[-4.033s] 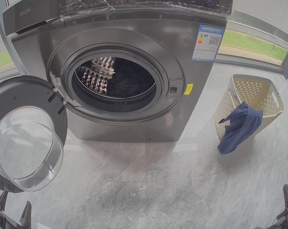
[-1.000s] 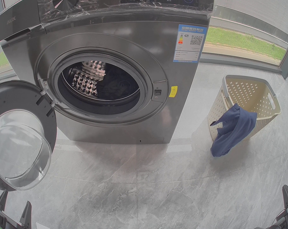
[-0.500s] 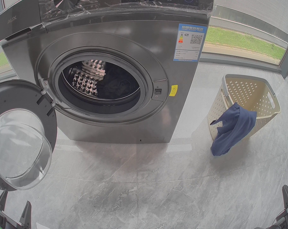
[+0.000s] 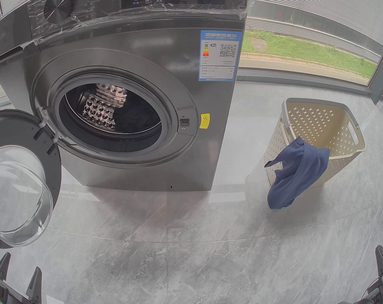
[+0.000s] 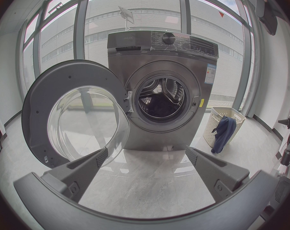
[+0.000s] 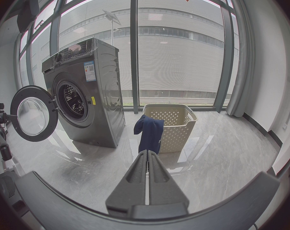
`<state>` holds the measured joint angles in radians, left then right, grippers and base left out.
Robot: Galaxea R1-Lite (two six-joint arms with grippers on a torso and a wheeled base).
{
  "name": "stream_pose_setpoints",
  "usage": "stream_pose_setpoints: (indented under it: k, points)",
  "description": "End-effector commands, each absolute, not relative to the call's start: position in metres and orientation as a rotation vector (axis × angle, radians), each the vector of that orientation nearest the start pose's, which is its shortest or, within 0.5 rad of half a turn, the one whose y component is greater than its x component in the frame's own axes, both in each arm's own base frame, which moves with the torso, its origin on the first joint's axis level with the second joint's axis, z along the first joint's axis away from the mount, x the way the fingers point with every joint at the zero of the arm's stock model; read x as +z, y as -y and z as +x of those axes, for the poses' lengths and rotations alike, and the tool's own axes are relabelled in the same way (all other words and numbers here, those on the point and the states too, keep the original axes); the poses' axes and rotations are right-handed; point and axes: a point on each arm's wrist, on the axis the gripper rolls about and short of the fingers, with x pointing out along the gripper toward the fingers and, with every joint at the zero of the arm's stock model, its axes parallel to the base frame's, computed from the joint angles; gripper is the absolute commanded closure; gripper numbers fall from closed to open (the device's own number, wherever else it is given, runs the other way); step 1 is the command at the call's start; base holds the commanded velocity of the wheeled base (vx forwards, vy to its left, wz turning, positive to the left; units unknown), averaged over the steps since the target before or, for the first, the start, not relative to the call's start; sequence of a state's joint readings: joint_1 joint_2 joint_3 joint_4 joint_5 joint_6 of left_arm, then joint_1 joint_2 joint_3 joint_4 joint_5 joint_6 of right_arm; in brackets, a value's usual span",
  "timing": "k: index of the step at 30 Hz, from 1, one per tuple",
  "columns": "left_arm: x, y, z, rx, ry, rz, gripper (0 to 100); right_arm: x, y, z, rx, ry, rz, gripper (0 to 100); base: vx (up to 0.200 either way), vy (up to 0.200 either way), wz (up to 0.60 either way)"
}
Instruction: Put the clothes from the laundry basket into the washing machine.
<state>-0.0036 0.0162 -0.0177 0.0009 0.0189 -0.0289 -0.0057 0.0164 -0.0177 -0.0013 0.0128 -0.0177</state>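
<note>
Both tools hold nothing. The left tool (image 5: 145, 154) hangs low with its two fingers spread wide apart, facing the washing machine (image 4: 128, 43). The right tool (image 6: 147, 155) has its fingers pressed together on nothing and points toward the laundry basket (image 4: 286, 119).

The machine's round door (image 4: 18, 178) is swung fully open to the robot's left, so the drum (image 4: 100, 106) is open to the front. Something dark lies at the back of the drum. It may be clothing already loaded, though the shade in there is too deep to be sure.

The basket stands on the floor (image 4: 191, 250) to the right of the machine, near its front corner but apart from it. A blue garment (image 4: 299, 169) is draped over the basket's near rim. Most of it hangs down the outside wall, and its lower end reaches close to the floor. No other clothes can be made out in the part of the basket that is visible.

By the look of it, the task is partly done at best. The door is open and some laundry may be inside, but the blue garment is not yet picked up, and both tools are well apart from it. What seems left is to get closer to the basket, take the garment where it bunches at the rim, carry it across and push it into the drum.
</note>
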Motion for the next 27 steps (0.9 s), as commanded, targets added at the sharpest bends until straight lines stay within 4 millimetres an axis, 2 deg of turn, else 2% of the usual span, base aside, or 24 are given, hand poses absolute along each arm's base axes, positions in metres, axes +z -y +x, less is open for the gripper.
stream_pose_setpoints:
  k: [1,5,13,27]
  points:
    - [0.0753,-0.0005,-0.0228,0.014,-0.001,-0.029,0,0.0756,-0.0005,-0.0228,0.008,0.002,-0.018,100,0.000,0.000,0.00]
    - [0.0753,-0.0006,-0.0228,0.015,-0.001,-0.031,0,0.0756,-0.0005,-0.0228,0.008,0.002,-0.018,100,0.000,0.000,0.00]
    - [0.0753,-0.0005,-0.0228,0.014,-0.001,-0.026,0,0.0756,-0.0005,-0.0228,0.008,0.002,-0.018,100,0.000,-0.200,0.00]
    - [0.0753,-0.0005,-0.0228,0.015,-0.001,-0.028,0,0.0756,-0.0005,-0.0228,0.008,0.002,-0.018,100,0.000,-0.014,0.00]
